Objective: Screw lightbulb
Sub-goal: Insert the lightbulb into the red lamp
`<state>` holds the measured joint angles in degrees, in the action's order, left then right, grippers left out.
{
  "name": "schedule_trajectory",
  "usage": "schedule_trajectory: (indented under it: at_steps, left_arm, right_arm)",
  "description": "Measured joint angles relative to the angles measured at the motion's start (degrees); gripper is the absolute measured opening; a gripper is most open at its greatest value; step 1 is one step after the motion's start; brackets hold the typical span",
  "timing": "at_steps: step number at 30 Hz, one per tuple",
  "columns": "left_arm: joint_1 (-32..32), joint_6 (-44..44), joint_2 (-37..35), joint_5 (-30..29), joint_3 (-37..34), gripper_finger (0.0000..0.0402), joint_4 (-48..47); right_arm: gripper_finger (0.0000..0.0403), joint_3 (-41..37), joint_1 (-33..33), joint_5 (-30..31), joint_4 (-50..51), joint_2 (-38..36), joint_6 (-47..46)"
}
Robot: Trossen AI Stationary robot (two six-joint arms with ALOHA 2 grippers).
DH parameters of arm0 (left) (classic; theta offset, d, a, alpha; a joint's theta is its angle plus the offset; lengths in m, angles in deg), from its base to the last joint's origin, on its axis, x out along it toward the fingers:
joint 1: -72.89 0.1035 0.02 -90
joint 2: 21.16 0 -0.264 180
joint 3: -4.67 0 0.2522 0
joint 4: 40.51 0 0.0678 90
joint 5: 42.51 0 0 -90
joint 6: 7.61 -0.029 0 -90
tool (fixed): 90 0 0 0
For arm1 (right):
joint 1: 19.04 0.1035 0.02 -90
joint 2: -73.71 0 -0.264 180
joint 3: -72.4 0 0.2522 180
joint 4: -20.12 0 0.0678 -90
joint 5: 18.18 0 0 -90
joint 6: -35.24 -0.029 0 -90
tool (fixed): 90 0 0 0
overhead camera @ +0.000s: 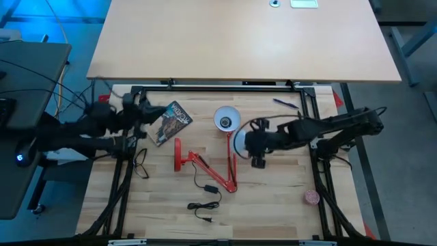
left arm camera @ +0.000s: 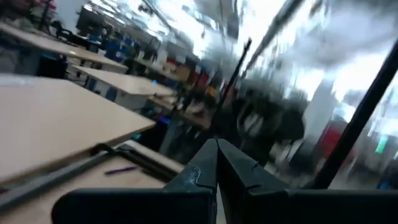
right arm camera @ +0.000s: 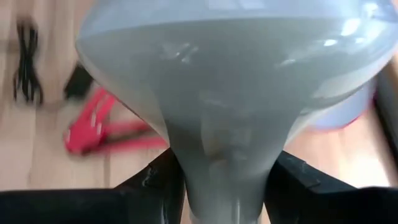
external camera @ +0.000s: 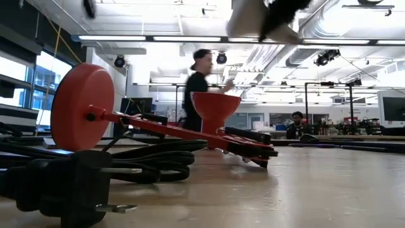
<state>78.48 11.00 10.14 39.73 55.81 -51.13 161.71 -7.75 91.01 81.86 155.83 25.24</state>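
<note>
The red desk lamp (overhead camera: 205, 164) lies on the table. Its round white shade (overhead camera: 226, 119) opens upward and its round red base (overhead camera: 179, 156) rests on the wood. My right gripper (overhead camera: 249, 142) is shut on the white lightbulb (overhead camera: 238, 140), just to the near right of the shade. In the low view the bulb (external camera: 248, 18) is high above the table. My left gripper (left arm camera: 216, 163) is shut and empty at the table's left side (overhead camera: 140, 115), beside a book (overhead camera: 171, 121). My right gripper pinches the bulb's narrow neck (right arm camera: 224, 180) between its two fingers (right arm camera: 155, 180), one on each side. It comes from the table's right, tilted well downward. The bulb's wide dome (right arm camera: 230, 56) points away from the gripper toward the lamp, and the bulb is lifted clear of the table.
The lamp's black cord and plug (overhead camera: 205, 205) lie on the near part of the table, large in the low view (external camera: 76, 183). A small pink round thing (overhead camera: 312, 197) lies at the near right. A purple pen (overhead camera: 285, 104) lies at the far right. People stand in the room beyond (external camera: 199, 82).
</note>
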Motion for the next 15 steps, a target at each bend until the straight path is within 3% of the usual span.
schedule_trajectory:
  at_steps: [6,10,15]
  left_arm:
    - [0.0,-12.9,21.7,6.2,22.1,0.0051,-15.2]
    - [0.8,-20.7,31.8,8.9,37.9,0.0117,-28.2]
    - [0.9,-33.8,41.2,8.2,54.8,0.0207,-43.6]
  right_arm:
    - [0.0155,7.3,-4.5,0.4,-3.5,0.1,0.7]
    - [0.0155,10.4,-5.9,0.4,-3.5,0.1,3.5]
    - [0.0155,11.1,-6.3,-0.7,-4.8,0.1,4.1]
